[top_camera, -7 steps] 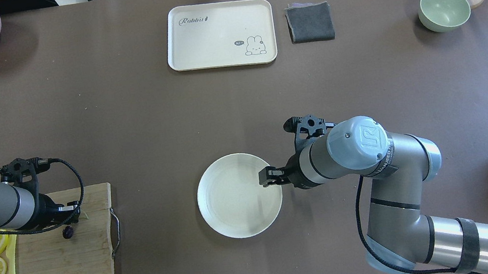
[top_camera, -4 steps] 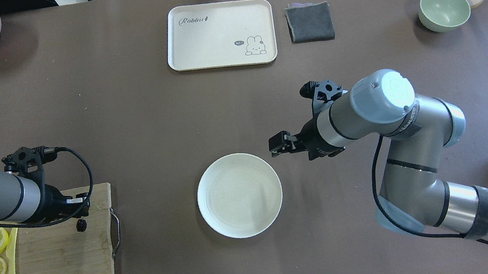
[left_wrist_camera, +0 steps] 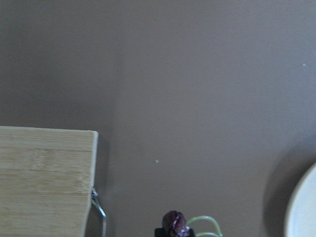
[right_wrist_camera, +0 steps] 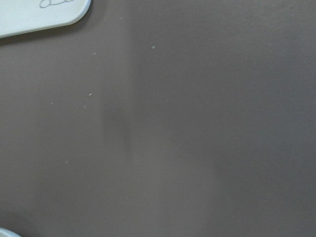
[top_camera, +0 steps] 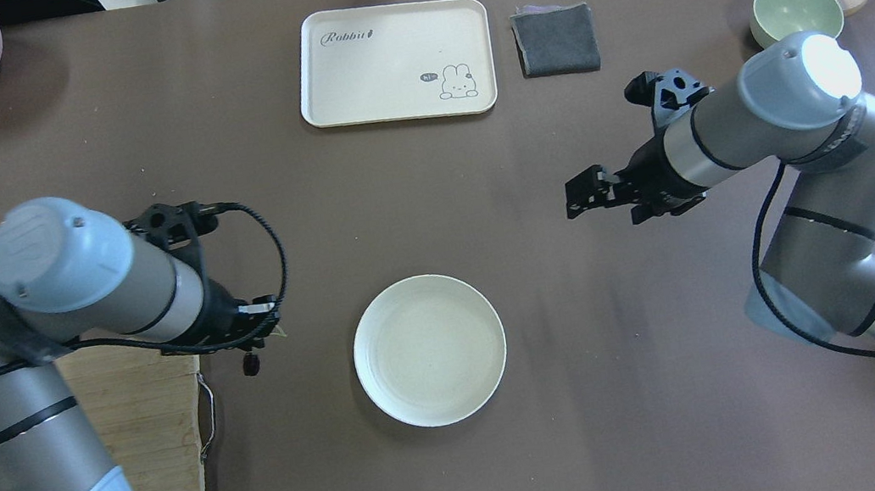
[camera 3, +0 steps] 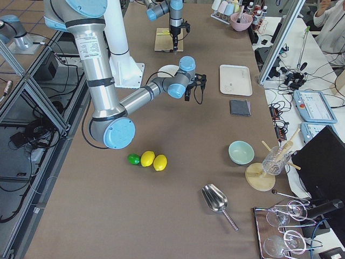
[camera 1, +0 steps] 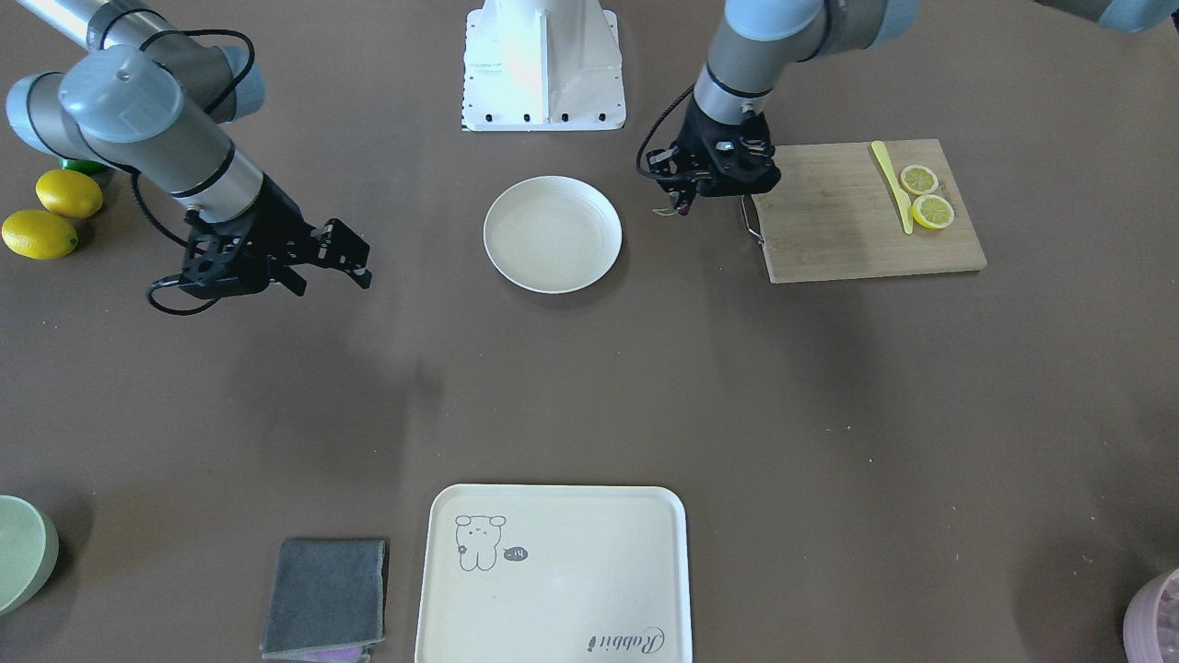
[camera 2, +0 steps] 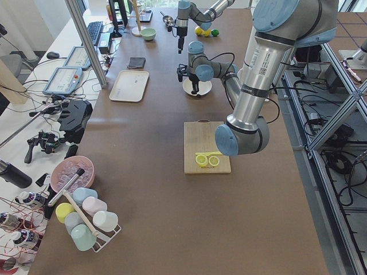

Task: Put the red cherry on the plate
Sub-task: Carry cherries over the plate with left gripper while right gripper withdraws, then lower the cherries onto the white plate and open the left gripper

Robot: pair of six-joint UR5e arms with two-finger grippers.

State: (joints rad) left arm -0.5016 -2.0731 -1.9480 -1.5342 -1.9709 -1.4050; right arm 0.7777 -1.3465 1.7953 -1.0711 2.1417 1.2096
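While pinched in left claw (top_camera: 254,353), red cherry (top_camera: 251,364) hangs near plate (top_camera: 429,351); right claw (top_camera: 572,203) spread.

Red cherry (top_camera: 251,363): tiny, dark maroon, glossy, thin green stems curling off it. Pinched in the left pincer (top_camera: 252,355), hanging above the brown desk (top_camera: 430,195), near the plate but apart from it.
Plate (top_camera: 429,350): round, cream-white, shallow raised rim, lying flat on the desk.
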